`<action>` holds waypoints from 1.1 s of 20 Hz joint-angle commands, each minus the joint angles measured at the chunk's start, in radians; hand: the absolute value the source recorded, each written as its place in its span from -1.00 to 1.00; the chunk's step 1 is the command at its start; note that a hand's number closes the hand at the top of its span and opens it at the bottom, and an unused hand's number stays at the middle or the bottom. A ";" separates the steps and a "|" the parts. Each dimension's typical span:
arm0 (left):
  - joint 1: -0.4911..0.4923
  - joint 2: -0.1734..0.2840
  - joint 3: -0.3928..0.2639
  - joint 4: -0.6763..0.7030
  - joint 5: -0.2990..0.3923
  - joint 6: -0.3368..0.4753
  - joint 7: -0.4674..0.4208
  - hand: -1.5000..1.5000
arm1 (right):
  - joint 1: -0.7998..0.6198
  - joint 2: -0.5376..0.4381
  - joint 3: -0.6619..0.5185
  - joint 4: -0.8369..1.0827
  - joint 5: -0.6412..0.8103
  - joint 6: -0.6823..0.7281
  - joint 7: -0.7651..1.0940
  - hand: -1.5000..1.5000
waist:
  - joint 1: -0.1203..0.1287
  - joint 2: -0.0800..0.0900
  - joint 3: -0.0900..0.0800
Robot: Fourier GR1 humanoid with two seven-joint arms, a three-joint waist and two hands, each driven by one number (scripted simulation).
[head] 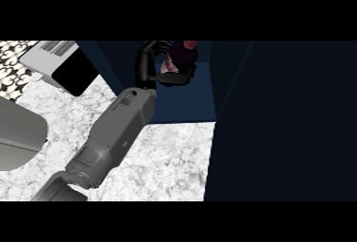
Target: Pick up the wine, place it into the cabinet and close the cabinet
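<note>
The wine bottle (185, 53) is dark red with a pale label and sits inside the open dark blue cabinet (182, 101) at the top middle. My left hand (167, 74) is curled round the bottle's lower part and hides much of it. The left forearm (118, 130) stretches from the lower left up into the cabinet's opening. The cabinet door (286, 123) stands open as a large dark panel on the right. A grey bulk (17, 134) shows at the left edge; my right hand is out of view.
A white appliance with a black front (59, 66) stands on the marble counter (167, 156) at the upper left, next to the cabinet's left wall. A patterned wall (14, 66) lies behind it.
</note>
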 commanded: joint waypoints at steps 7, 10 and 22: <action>-0.103 -0.001 0.129 0.144 0.065 -0.041 -0.014 1.00 | -0.013 0.027 0.048 -0.021 -0.018 -0.009 0.017 -1.00 | -0.013 0.009 0.000; -0.100 -0.006 0.164 0.154 0.098 -0.076 -0.022 1.00 | -0.005 0.009 0.008 -0.062 -0.059 0.004 0.024 -1.00 | -0.020 0.010 0.000; -0.098 0.027 0.187 0.246 0.082 -0.120 -0.068 1.00 | -0.018 0.021 0.024 -0.054 -0.041 0.004 0.030 -1.00 | -0.028 0.015 -0.001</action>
